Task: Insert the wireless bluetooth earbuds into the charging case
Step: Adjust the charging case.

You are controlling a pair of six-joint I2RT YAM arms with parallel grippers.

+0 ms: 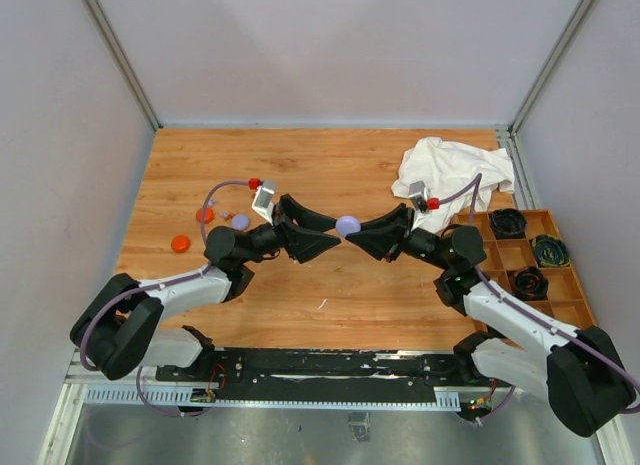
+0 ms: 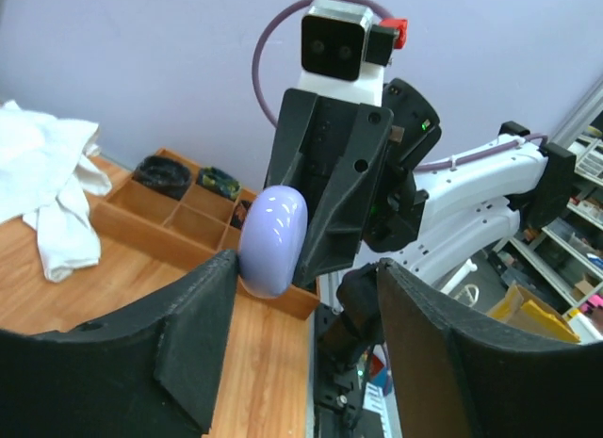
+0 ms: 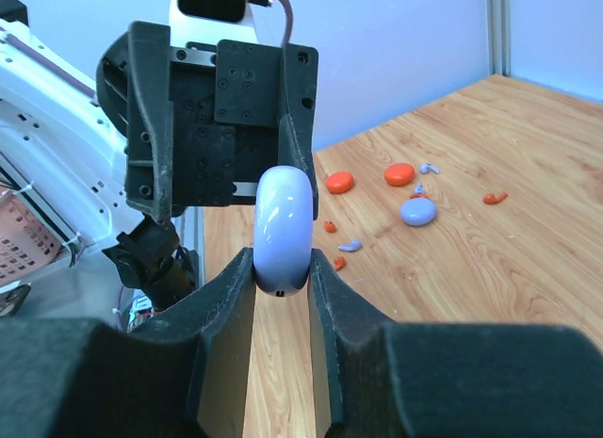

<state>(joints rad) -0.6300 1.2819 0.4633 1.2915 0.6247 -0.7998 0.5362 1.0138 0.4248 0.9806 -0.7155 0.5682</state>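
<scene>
a black base rail (image 1: 330,370) carries both arms. up from the rail, the left arm (image 1: 180,285) and right arm (image 1: 520,320) have white shells between bulky black joints. farthest from the rail, the left gripper (image 1: 337,233) and right gripper (image 1: 356,231) are matte black wedges. each is topped by a silver camera box (image 2: 334,42) with a red cap (image 2: 394,30). lavender cables (image 1: 215,195) loop back toward the rail. small screws (image 3: 247,80) dot the left gripper's plate.

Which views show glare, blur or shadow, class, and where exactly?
Top external: even light, only faint shadows on the table beneath the arms, everything sharp. Left wrist: a soft sheen on the lavender case, while the shelves at far right look less crisp. Right wrist: a bright glare streak runs down the case.
</scene>
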